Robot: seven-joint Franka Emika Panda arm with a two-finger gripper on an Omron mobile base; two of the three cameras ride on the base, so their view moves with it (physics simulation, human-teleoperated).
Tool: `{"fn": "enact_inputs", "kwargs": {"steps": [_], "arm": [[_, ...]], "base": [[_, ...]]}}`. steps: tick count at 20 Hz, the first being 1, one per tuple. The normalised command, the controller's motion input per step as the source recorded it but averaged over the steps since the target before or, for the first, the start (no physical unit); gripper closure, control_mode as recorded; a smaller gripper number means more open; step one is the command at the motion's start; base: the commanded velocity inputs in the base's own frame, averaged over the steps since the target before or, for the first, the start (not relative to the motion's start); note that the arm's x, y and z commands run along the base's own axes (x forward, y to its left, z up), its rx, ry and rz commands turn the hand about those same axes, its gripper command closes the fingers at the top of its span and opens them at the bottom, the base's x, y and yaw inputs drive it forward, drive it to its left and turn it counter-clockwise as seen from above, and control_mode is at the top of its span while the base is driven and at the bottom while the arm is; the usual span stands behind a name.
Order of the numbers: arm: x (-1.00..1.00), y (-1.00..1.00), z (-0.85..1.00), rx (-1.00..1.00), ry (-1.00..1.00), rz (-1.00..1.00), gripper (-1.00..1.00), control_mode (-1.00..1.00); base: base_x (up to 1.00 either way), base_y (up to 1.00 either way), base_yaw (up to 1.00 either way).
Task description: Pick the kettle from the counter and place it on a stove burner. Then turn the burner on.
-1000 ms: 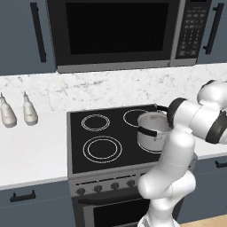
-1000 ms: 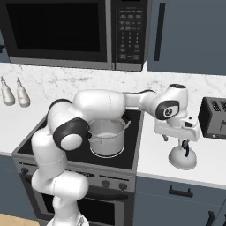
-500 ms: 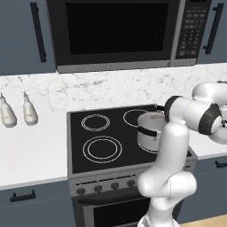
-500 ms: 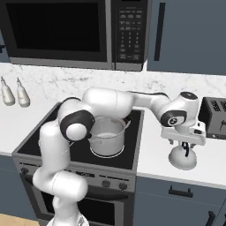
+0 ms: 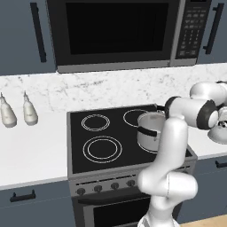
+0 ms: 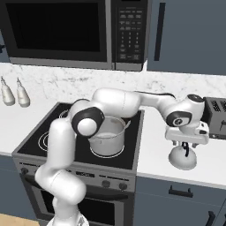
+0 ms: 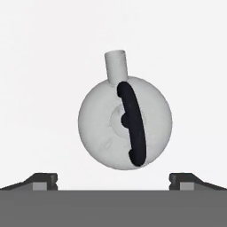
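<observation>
Hovering directly over the kettle [image 7: 124, 128], the gripper [image 6: 189, 142] has its jaws spread wide; in the hand view the fingertips [image 7: 43, 180] sit at the lower corners, with the kettle's dark handle centred between and above them, untouched. The kettle rests on the white counter [image 6: 207, 170] at the right of the right base view. Since a second ago the gripper has shifted slightly rightward, staying above the kettle. A steel pot [image 6: 107, 137] stands on the cooktop [image 5: 81, 159], a toaster [image 6: 217, 117] behind, two bottles [image 5: 17, 111] at far left.

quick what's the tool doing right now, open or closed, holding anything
Tool: open, holding nothing, hanging right above the kettle on the counter.
</observation>
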Motion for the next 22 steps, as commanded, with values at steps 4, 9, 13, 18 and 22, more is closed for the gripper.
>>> {"fn": "enact_inputs", "kwargs": {"steps": [4,9,13,18,22], "arm": [[0.12,0.00,-0.22,0.00,0.00,0.09,-1.00,-1.00],[0.03,0.00,-0.20,0.00,0.00,0.06,-1.00,-1.00],[0.06,0.00,-0.14,0.00,0.00,0.00,-1.00,-1.00],[0.17,0.00,-0.07,0.00,0.00,0.00,-1.00,-1.00],[0.20,-0.08,0.00,0.00,0.00,0.00,-1.00,-1.00]], "base": [[0.00,0.00,0.00],[0.00,0.00,0.00],[0.00,0.00,0.00],[0.00,0.00,0.00],[0.00,0.00,0.00]]}}
